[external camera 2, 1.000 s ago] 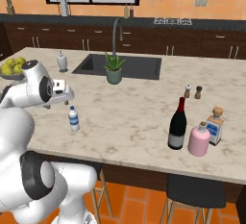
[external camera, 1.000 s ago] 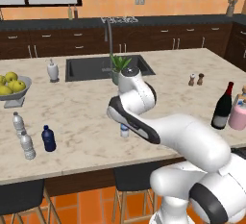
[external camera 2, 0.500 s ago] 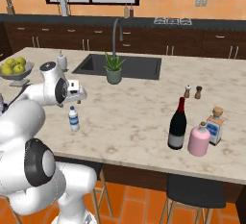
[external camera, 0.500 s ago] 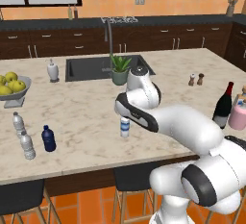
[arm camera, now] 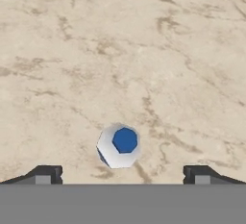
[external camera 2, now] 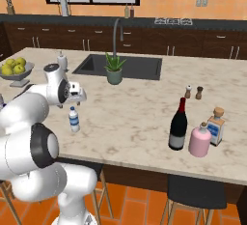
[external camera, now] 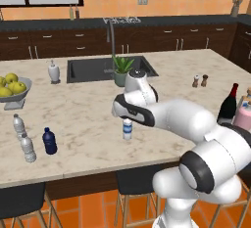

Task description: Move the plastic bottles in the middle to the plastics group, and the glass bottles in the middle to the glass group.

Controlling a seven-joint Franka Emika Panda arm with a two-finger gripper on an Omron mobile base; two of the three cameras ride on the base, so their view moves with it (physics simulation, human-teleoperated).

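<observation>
Blue-capped clear bottle (arm camera: 119, 146) stands upright on the marble counter (external camera: 88, 114), near the middle of its front edge. The gripper (arm camera: 122, 174) hangs right above it with jaws spread wide, holding nothing. The wine bottle (external camera 2: 178, 125) stands beside the pink container (external camera 2: 199, 141) near the right end.

No readable text is showing anywhere in these views.
The wine bottle (external camera 2: 178, 127) is carrying a whitish label and the blue-capped clear bottle (external camera: 127, 128) a blue-banded one, but both are appearing as blank patches, too small and blurred to make out any letters, brands or numbers.
</observation>
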